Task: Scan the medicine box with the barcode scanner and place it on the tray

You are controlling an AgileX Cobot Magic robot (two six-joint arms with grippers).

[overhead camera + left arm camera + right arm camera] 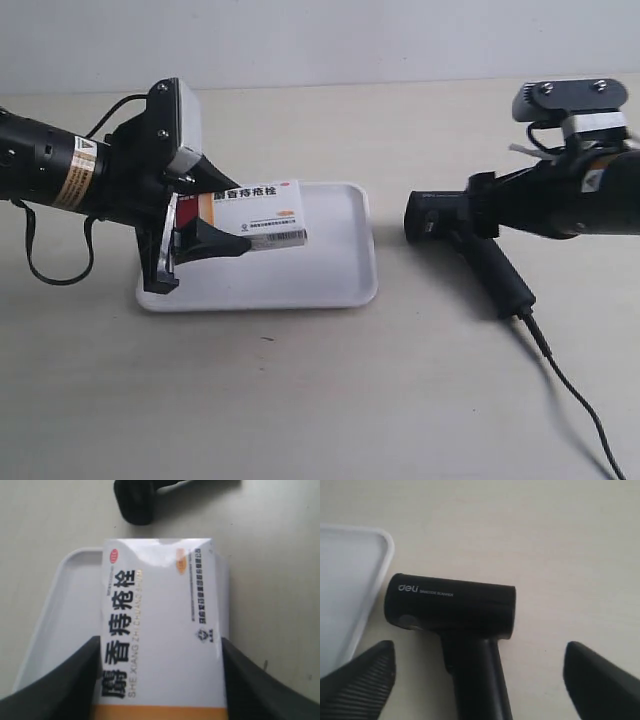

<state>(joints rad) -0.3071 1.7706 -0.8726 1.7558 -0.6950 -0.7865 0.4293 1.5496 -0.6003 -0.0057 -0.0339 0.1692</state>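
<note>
My left gripper (214, 212) (160, 652) is shut on the medicine box (258, 212) (160, 610), a white carton with black Chinese lettering and an orange band at the gripped end. It hangs roughly level above the left part of the white tray (335, 270) (65, 605). The black barcode scanner (440, 215) (450, 605) lies on the table just right of the tray, head toward it. My right gripper (482, 205) (477, 652) is open, its fingers standing wide on both sides of the scanner's handle without touching it.
The scanner's black cable (570, 390) runs off toward the front right corner. The tray's rim (382, 555) lies close to the scanner head. Bare beige tabletop surrounds everything, with a pale wall behind.
</note>
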